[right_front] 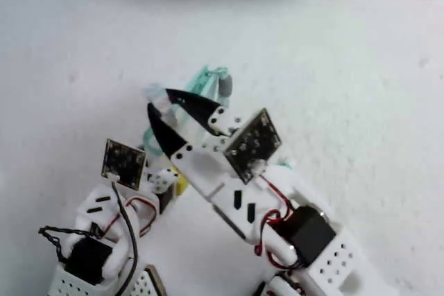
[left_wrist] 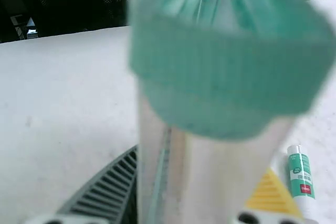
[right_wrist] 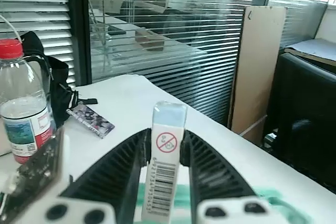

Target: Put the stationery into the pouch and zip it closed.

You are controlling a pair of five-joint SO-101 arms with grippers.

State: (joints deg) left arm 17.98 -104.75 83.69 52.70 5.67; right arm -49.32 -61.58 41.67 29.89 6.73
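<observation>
Loading step ongoing. Right end effector (right_wrist: 166, 148) gripping white stick (right_wrist: 169, 124), hovering over pouch (right_front: 208, 82) mid-tabletop. Left end effector (left_wrist: 173, 205) seemingly pinching pouch upright. Next: lowering white stick into opening, releasing. White tube (left_wrist: 300, 174) lying beside, waiting.

top-down camera and close left wrist share pouch (left_wrist: 226, 77).
</observation>
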